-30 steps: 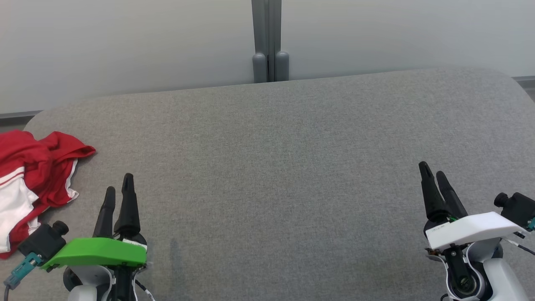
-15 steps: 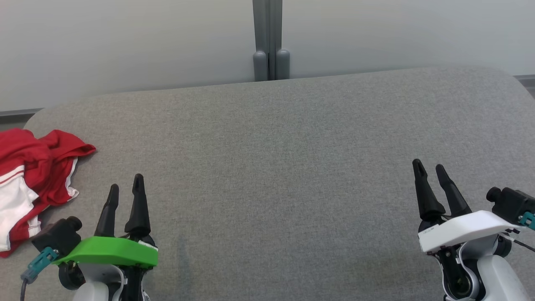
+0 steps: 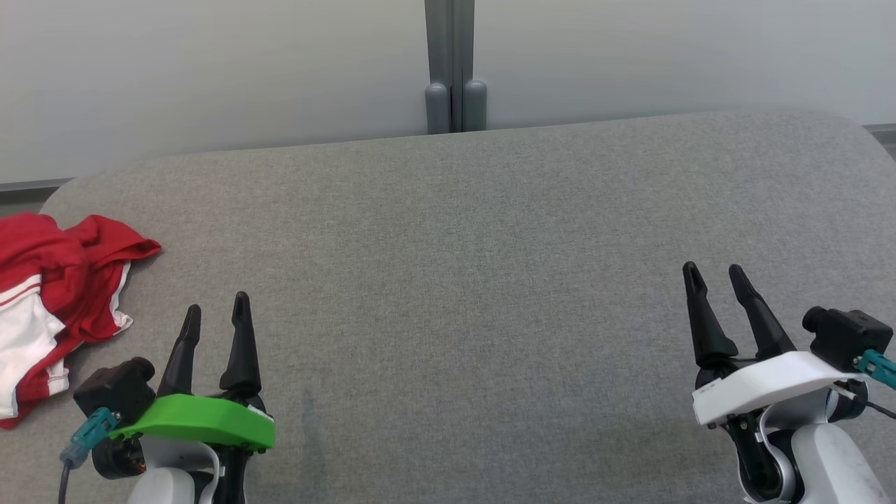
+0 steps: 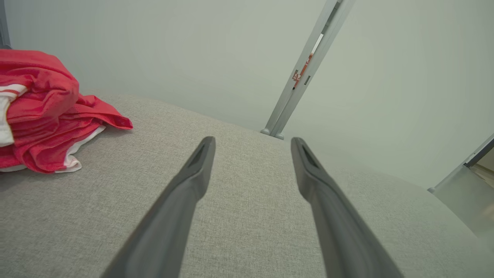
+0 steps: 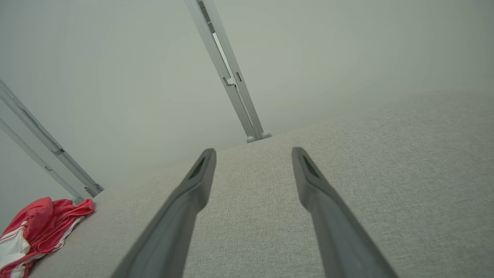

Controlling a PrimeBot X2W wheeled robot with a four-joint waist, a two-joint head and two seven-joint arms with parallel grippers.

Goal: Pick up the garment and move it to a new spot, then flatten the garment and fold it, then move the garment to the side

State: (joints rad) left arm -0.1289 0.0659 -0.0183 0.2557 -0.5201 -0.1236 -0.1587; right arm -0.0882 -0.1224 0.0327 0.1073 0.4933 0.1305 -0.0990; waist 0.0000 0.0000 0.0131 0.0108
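The garment point(image 3: 52, 294) is a crumpled red and white heap at the left edge of the grey cloth surface point(image 3: 462, 280); the same garment point(image 4: 42, 119) lies at the left of the left wrist view, and the garment point(image 5: 36, 231) is small at the lower left of the right wrist view. My left gripper point(image 3: 217, 311) stands open to the right of the heap, apart from it, with nothing between its fingers. Far to the right, my right gripper point(image 3: 714, 273) is open and empty too. Over the bare cloth, the left gripper point(image 4: 252, 143) and the right gripper point(image 5: 252, 152) each show spread fingers.
A pale wall rises behind the surface, with a grey upright post point(image 3: 451, 66) at its middle. The surface's rounded far edge runs across the head view. A second grey post point(image 5: 46, 154) stands at the left in the right wrist view.
My left gripper has drifted right and lower in the head view, away from the garment. My right gripper has shifted slightly left and up. The garment lies where it was.
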